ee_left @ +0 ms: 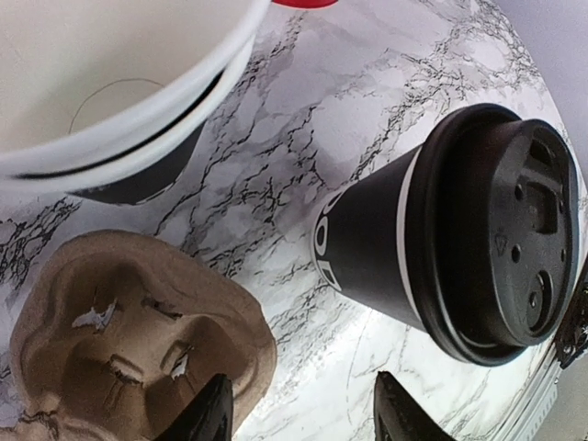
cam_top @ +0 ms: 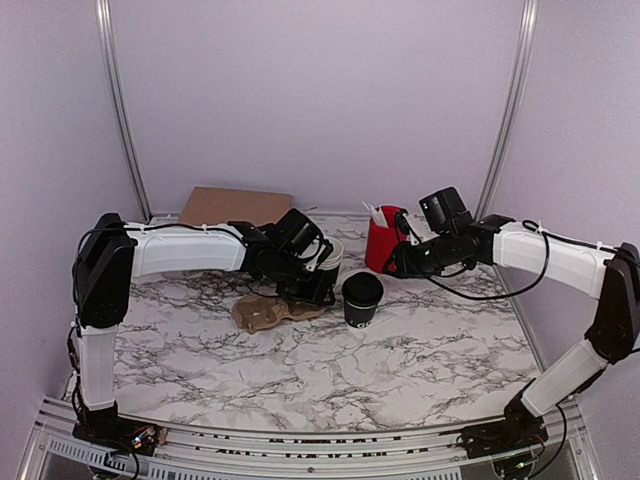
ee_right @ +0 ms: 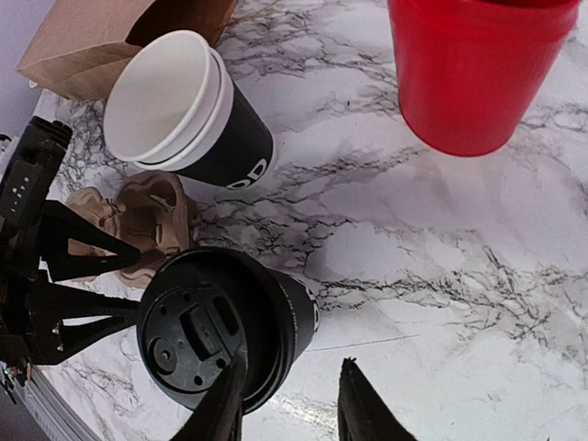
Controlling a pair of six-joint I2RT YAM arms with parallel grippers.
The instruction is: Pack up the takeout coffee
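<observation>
Takeout coffee [cam_top: 362, 298] stands upright with its lid on, near the middle of the marble table [cam_top: 400, 370]. It is just beside the pulp carrier [cam_top: 265, 313] but apart from it, and neither arm holds it. The brown paper bag [cam_top: 235, 207] lies at the back wall, clear of this step. The carrier lies flat on the marble with its cup wells showing, and I judge one of those wells to be where the cup should go next. The red cup [cam_top: 383, 240] and the stack of lidless cups [cam_top: 328, 255] crowd the space behind, so a lift is best made straight up and then across toward the left arm's side, not backward. The right gripper [ee_right: 289, 413] hangs beside the coffee, jaws parted with nothing between them, and one finger [ee_right: 225, 404] shows at the lid's edge. It would do well to take the paper wall below the lid, since the lid itself could pop off. The left gripper [ee_left: 303, 418] is released and empty above the carrier's edge. Pressing that edge down would likely keep the light pulp from sliding as the cup seats.
</observation>
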